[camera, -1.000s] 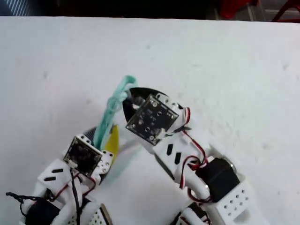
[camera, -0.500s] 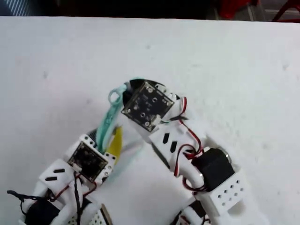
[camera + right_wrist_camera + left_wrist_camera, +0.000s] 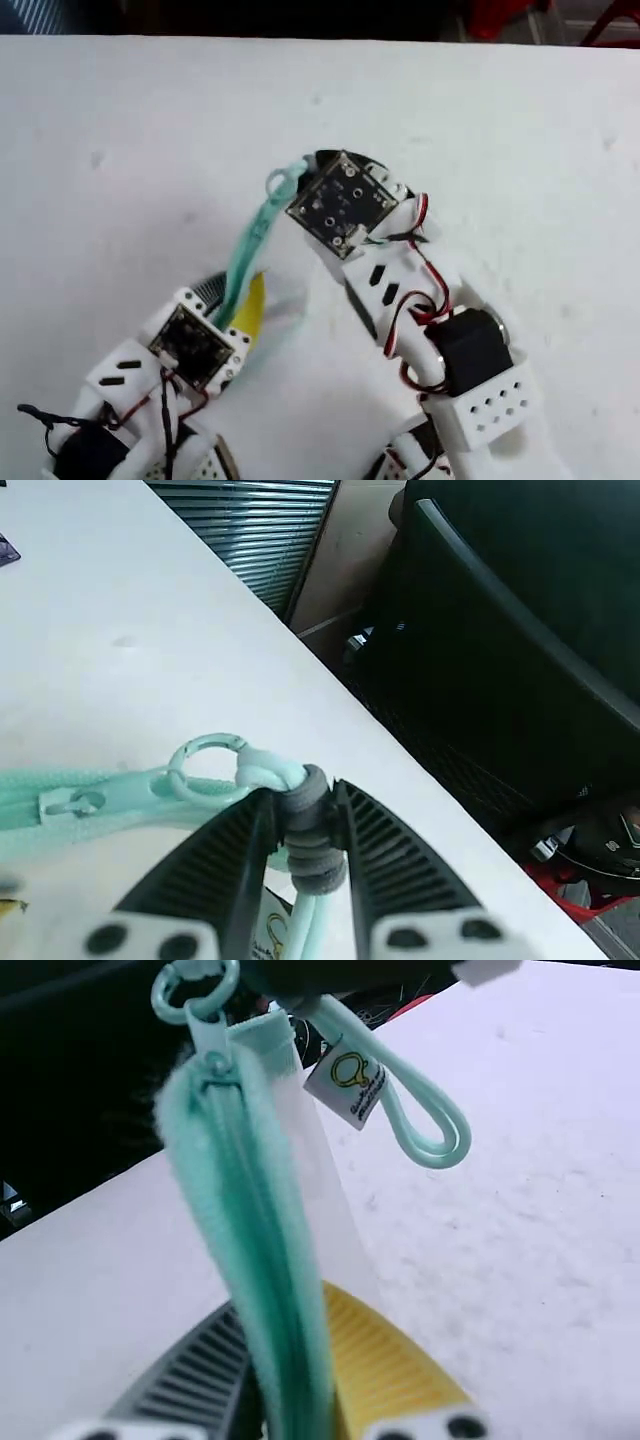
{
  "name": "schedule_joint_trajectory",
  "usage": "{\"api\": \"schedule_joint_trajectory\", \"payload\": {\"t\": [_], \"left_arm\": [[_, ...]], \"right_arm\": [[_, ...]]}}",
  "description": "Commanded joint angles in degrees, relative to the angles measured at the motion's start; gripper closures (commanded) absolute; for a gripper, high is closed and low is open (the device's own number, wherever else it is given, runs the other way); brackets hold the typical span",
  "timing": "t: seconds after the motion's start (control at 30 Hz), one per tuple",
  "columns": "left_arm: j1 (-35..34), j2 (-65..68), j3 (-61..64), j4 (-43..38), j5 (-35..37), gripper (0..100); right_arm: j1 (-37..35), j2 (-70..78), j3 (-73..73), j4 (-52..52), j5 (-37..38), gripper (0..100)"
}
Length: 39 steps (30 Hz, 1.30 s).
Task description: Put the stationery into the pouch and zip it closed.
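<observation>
A teal zip pouch [image 3: 248,245] hangs stretched between both arms above the white table. My left gripper [image 3: 290,1410] is shut on its near end, grey finger [image 3: 190,1380] on one side and yellow finger [image 3: 390,1370] on the other. The zip [image 3: 250,1220] looks closed along its length. Its slider [image 3: 70,802] and ring pull [image 3: 205,755] sit at the far end. My right gripper [image 3: 305,795] is shut on the pouch's teal loop strap [image 3: 430,1130] at a grey collar, just beside the ring. From above, the right gripper [image 3: 322,165] sits behind its camera board.
A small white tag [image 3: 345,1080] hangs from the pouch's far end. The white table [image 3: 480,130] spreads bare around the arms. Its far edge [image 3: 320,38] meets a dark room with a black chair [image 3: 520,640].
The right arm has swung right and farther back with the strap, pulling the pouch's far end along and stretching it straighter. The left arm has barely shifted.
</observation>
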Motion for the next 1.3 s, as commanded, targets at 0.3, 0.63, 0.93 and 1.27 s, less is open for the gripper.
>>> {"api": "schedule_joint_trajectory", "payload": {"t": [0.3,0.63,0.93,1.27], "left_arm": [[0.66,0.4,-3.34,0.26,-0.53,98],[0.57,0.4,-4.48,-1.32,7.74,78],[-6.73,0.4,-10.2,1.05,8.7,90],[-5.67,0.4,-10.2,2.99,5.45,98]], "right_arm": [[-2.95,-4.53,3.69,5.76,0.79,98.1],[-7.43,-7.96,4.57,9.63,-2.81,98.1],[-7.52,-8.4,5.63,9.27,-2.81,98.1],[-5.41,-8.22,5.27,4.44,-2.81,98.1]]}}
